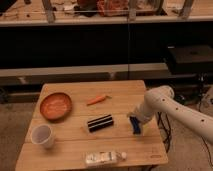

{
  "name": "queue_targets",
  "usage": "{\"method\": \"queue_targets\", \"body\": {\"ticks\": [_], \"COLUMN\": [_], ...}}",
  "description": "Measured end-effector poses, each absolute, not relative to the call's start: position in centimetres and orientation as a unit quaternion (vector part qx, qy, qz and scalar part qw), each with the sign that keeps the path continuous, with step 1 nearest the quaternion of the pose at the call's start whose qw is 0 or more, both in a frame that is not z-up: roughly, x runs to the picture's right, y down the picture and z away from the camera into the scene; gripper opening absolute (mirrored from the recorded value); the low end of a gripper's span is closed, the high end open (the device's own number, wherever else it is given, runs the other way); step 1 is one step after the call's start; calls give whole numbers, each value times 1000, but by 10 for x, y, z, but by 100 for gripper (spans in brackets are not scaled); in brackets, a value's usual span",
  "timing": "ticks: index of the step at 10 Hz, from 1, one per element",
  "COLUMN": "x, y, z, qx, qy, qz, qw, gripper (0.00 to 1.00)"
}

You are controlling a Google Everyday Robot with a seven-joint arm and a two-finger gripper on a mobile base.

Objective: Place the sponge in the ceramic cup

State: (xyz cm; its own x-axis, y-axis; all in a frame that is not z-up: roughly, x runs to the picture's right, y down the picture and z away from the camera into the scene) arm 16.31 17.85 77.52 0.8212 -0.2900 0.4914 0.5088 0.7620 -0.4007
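A white ceramic cup point(42, 136) stands upright near the table's front left corner. At the right side of the table, a small blue sponge point(135, 126) is held between the fingers of my gripper point(134, 119). The white arm reaches in from the right and its wrist hangs over the sponge. The gripper holds the sponge above the table. The cup is far to the left of the gripper, across the table.
On the wooden table point(75, 150) are an orange plate point(55, 105) at the left, a carrot point(97, 100) near the back, a black striped block point(100, 123) in the middle and a plastic bottle point(104, 158) lying at the front edge. Dark shelves stand behind.
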Motion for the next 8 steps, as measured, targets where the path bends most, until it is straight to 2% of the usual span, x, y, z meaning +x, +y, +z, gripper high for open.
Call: {"method": "queue_targets", "body": {"ticks": [8], "x": [58], "y": [151], "z": [688], "qx": [-223], "qy": [-291], "qz": [-348], "qw": [863], "gripper": [0]}}
